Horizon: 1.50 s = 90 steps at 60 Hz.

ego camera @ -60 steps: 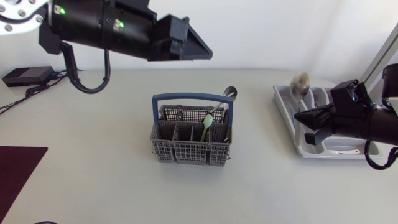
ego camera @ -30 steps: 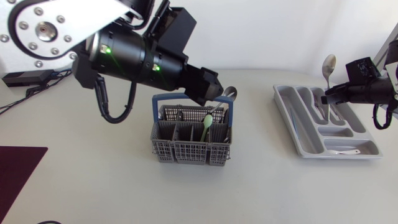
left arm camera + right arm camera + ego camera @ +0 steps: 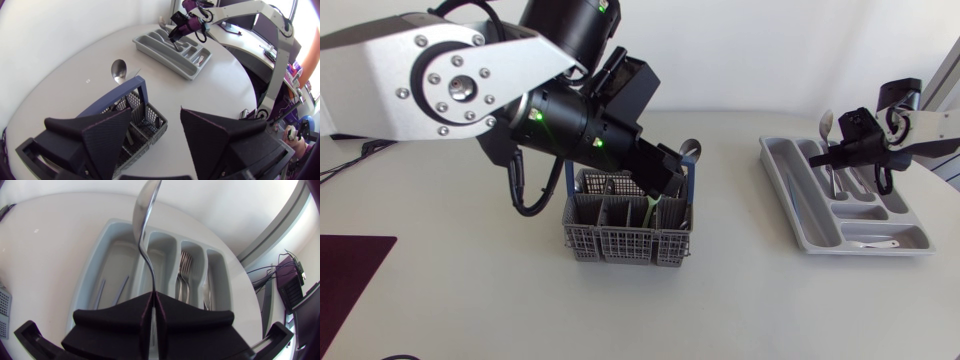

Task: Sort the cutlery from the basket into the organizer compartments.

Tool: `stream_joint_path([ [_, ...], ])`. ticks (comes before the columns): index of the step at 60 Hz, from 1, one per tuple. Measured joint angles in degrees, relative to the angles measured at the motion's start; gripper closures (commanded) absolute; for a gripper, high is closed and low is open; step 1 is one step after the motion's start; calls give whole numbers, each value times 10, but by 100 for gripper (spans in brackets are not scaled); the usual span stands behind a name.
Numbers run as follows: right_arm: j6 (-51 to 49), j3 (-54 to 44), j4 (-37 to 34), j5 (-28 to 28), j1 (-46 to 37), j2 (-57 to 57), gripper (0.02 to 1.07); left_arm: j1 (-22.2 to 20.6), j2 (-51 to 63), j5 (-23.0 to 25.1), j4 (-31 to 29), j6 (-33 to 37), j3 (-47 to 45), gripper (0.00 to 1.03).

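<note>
The grey cutlery basket (image 3: 620,240) with a blue handle stands mid-table. My left gripper (image 3: 665,178) hangs open just above its right side; in the left wrist view the gripper (image 3: 157,135) has the basket (image 3: 137,112) under its spread fingers. A large metal spoon (image 3: 119,70) leans out of the basket's back. The grey organizer (image 3: 798,205) lies at the right. My right gripper (image 3: 855,150) hovers over it, shut on the handle of a metal spoon (image 3: 826,125). From the right wrist, that spoon (image 3: 145,210) points ahead of the gripper (image 3: 152,300) over the organizer (image 3: 100,260).
Forks (image 3: 184,272) lie in one of the organizer's long compartments, and a white spoon (image 3: 875,243) lies in its front cross compartment. A dark red mat (image 3: 350,270) lies at the table's left front edge.
My left arm has sunk a little to just above the basket. My right gripper has turned and shifted over the organizer with the spoon still in it.
</note>
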Motion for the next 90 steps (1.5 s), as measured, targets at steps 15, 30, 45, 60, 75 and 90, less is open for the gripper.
stream_joint_path([
  [15,11,83,-19,65,22,84,101,0,8,0,0,12,-10,35],
  [30,15,137,-35,123,35,132,101,0,8,0,0,14,-16,36],
  [45,17,174,-65,149,34,180,101,-2,9,-1,0,14,-16,36],
  [60,24,192,-73,153,32,196,58,-21,8,-24,0,14,-19,35],
  [75,28,146,-73,129,29,139,43,-37,8,-49,0,17,-19,35],
  [90,28,53,-63,96,29,4,40,-60,9,-73,0,21,-23,35],
])
